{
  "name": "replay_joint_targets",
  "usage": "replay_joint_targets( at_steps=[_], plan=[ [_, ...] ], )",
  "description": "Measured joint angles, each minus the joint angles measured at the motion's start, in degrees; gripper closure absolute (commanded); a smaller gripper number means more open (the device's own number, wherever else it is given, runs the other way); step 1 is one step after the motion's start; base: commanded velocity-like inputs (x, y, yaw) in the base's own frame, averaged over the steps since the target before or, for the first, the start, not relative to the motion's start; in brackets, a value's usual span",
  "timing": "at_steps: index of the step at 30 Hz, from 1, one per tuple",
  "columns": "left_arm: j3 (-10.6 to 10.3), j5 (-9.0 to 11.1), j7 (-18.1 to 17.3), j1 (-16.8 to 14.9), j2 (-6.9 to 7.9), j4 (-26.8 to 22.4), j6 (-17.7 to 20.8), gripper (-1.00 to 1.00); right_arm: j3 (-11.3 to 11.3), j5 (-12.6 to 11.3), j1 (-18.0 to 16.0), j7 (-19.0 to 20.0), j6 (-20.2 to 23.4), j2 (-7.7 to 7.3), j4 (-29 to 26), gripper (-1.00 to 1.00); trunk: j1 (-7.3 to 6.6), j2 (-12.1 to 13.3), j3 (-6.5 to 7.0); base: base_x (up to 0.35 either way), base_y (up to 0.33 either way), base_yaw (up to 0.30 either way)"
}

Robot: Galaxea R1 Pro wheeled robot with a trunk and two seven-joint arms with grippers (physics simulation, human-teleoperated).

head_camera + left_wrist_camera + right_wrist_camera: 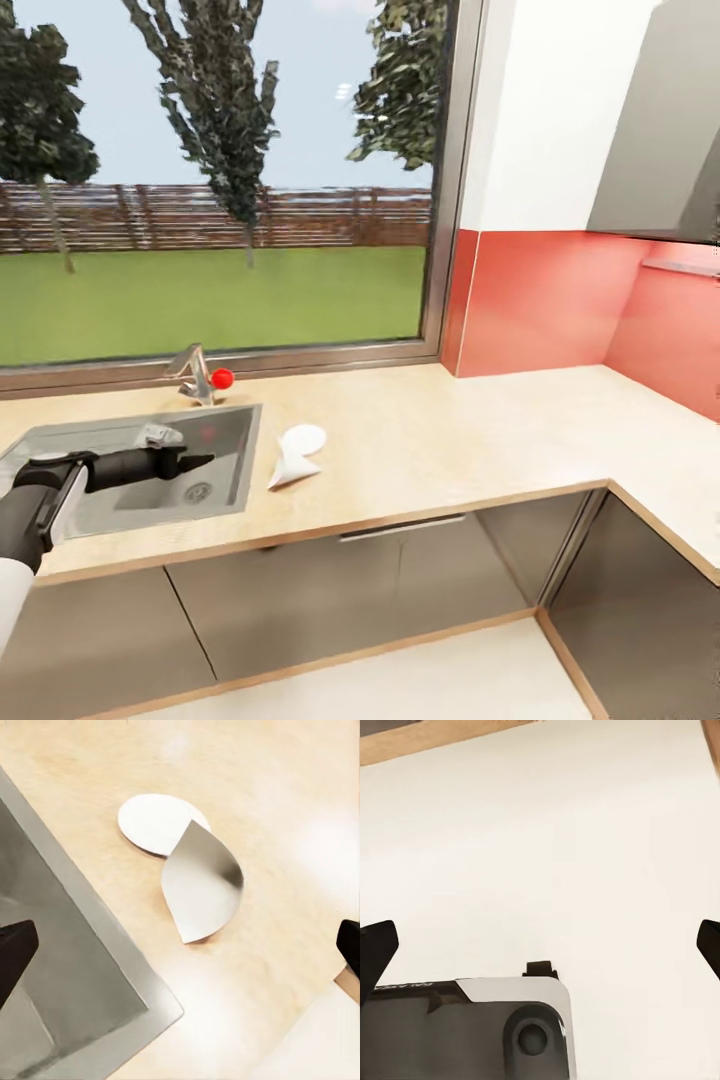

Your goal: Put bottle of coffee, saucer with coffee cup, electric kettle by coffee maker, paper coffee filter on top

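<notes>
One paper filter (293,467) lies on its side on the bench (440,440), just right of the sink (60,440), its pointed end toward the bench's front edge. One round white saucer (305,436) lies flat behind it, touching or partly overlapped by the filter. One steel sink is set in the bench; a small grey item in the basin is hard to make out. One tap (192,374) with a red knob stands behind it. The left gripper (200,461) reaches over the sink, fingers open and empty. The right gripper (540,945) hangs above pale floor, fingers spread wide, empty.
</notes>
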Motion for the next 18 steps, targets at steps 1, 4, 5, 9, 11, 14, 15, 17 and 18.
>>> replay_joint_targets(
  at_steps=[1, 4, 5, 9, 11, 14, 15, 17, 18],
  plan=[
    [0.0, 0.0, 0.0, 0.0, -0.03, 0.1, 0.0, -1.0, 0.0, 0.0, 0.0, 0.0, 0.0, 0.0, 0.0, -1.0, 0.0, 0.0, 0.0, 0.182, 0.206, -0.3],
    [0.0, 0.0, -0.1, 1.0, -0.17, 0.3, -0.2, -1.0, 0.0, 0.0, 0.0, 0.0, 0.0, 0.0, 0.0, -1.0, 0.0, 0.0, 0.0, 0.135, 0.131, -0.299],
    [-0.1, 0.0, -0.1, 1.2, -0.2, 0.4, -0.2, -1.0, 0.0, 0.0, 0.0, 0.0, 0.0, 0.0, 0.0, -1.0, 0.01, 0.0, 0.0, 0.06, 0.054, -0.279],
    [-0.8, 0.0, -0.1, 1.4, -0.28, 0.4, -0.3, -1.0, 0.0, 0.0, 0.0, 0.0, 0.0, 0.01, 0.0, -1.0, 0.02, 0.0, 0.0, 0.025, 0.022, -0.133],
    [-1.5, 0.0, -0.1, 1.9, -0.45, 0.4, -0.3, -1.0, 0.0, 0.0, 0.0, 0.0, 0.0, 0.01, 0.0, -1.0, 0.02, 0.0, 0.0, 0.004, 0.003, -0.02],
    [-1.9, 0.0, -0.2, 3.1, -1.71, 0.4, -0.3, -1.0, 0.0, 0.0, 0.0, 0.0, 0.0, -0.06, 0.0, -1.0, 0.02, 0.0, 0.0, 0.001, 0.001, -0.013],
    [-2.0, 0.0, -0.2, 3.2, -2.13, 0.4, -0.3, -1.0, 0.0, 0.0, 0.0, 0.0, 0.0, -0.07, 0.0, -1.0, 0.02, 0.0, 0.01, 0.0, 0.0, -0.08],
    [-2.1, 0.0, -0.1, 3.4, -2.76, 0.4, -0.3, -1.0, 0.0, 0.0, 0.0, 0.0, 0.0, -0.08, 0.0, -1.0, 0.02, 0.0, 0.0, 0.0, 0.0, -0.156],
    [-2.2, -0.1, -0.1, 3.4, -2.88, 0.4, -0.4, -1.0, 0.0, 0.0, 0.0, 0.0, 0.0, -0.08, 0.0, -1.0, 0.02, 0.0, 0.0, 0.0, 0.0, -0.203]
  ],
)
